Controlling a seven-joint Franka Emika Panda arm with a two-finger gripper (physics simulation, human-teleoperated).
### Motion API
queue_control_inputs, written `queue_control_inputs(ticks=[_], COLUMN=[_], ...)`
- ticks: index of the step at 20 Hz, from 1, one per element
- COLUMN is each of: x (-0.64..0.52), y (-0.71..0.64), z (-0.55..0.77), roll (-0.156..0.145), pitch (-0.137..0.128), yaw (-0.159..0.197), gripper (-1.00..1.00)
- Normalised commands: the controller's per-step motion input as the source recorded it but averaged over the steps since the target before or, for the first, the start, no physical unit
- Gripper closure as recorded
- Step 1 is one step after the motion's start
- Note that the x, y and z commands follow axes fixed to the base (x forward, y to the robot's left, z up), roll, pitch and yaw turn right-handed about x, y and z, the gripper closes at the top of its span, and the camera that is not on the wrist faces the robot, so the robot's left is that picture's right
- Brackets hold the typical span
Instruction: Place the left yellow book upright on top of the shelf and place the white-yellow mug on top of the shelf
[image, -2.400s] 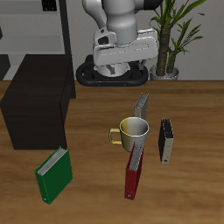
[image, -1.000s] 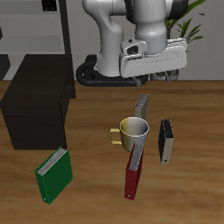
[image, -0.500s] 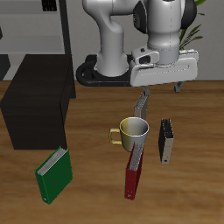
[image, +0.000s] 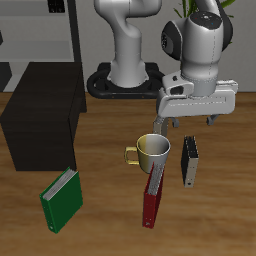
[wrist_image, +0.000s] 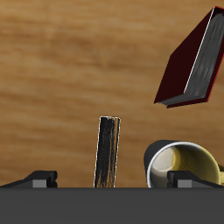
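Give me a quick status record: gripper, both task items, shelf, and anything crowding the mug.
gripper: above the table, over the left yellow book, fingers open, holding nothing
left yellow book: standing on edge on the table, centred between the fingers in the wrist view, not gripped
white-yellow mug: upright on the table beside that book
shelf: neither task item on its top yet
crowding: red book and grey book close to the mug

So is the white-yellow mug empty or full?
Empty: the wrist view looks into the white-yellow mug and shows only its bare yellowish inside.
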Motion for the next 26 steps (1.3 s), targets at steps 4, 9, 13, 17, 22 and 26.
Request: queue_control_inputs(ticks=[4,9,13,17,22,26], x=[0.11,0.04,0.09,0.04,0.00,0.04], y=[0.06,0.05,0.01,0.06,0.06,-0.04], z=[-0.26,-0.29,-0.32,-0.45,-0.42,-0.33], roll=[-0.016,-0.019,-0.013,0.004,0.006,-0.001], pitch=[0.021,0.017,0.027,0.050,0.054,0.051], yaw=[0.002,0.002,0.008,0.024,0.007,0.007], gripper=[-1.00,-1.00,-1.00,-1.00,-1.00,-1.00])
